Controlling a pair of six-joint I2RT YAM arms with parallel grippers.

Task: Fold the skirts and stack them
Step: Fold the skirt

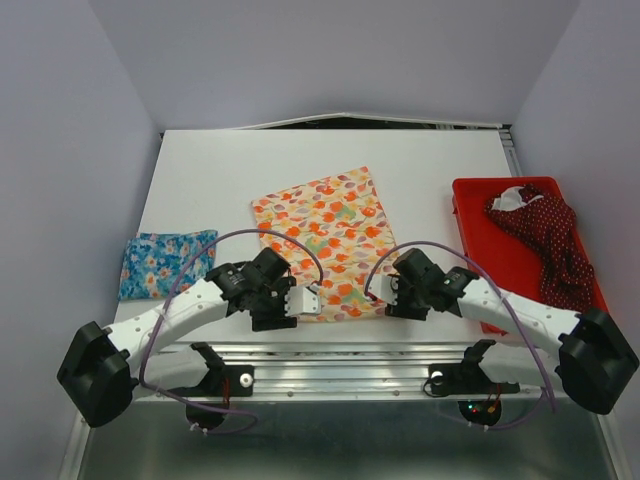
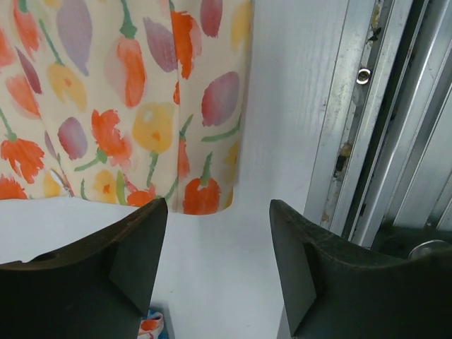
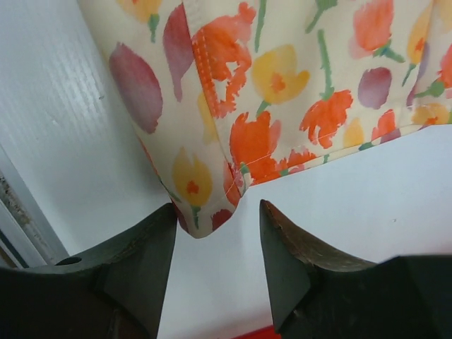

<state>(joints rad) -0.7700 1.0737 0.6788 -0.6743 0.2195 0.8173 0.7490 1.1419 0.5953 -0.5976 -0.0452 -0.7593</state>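
Note:
The cream-white skirt with orange flowers (image 1: pixel 328 240) lies spread flat in the middle of the table. My left gripper (image 1: pixel 312 300) is open at its near left corner; in the left wrist view (image 2: pixel 217 212) the cloth edge (image 2: pixel 127 106) lies just beyond the fingertips. My right gripper (image 1: pixel 378 288) is open at its near right corner, and that corner (image 3: pixel 201 212) sits between the jaws (image 3: pixel 217 215). The blue flowered skirt (image 1: pixel 165 262) lies folded at the left. The dark red dotted skirt (image 1: pixel 545 235) lies crumpled in the red tray (image 1: pixel 480 215).
The metal rail of the table's near edge (image 2: pixel 381 106) runs just on the near side of my left gripper. The red tray takes up the right side of the table. Grey walls close in the left, right and back.

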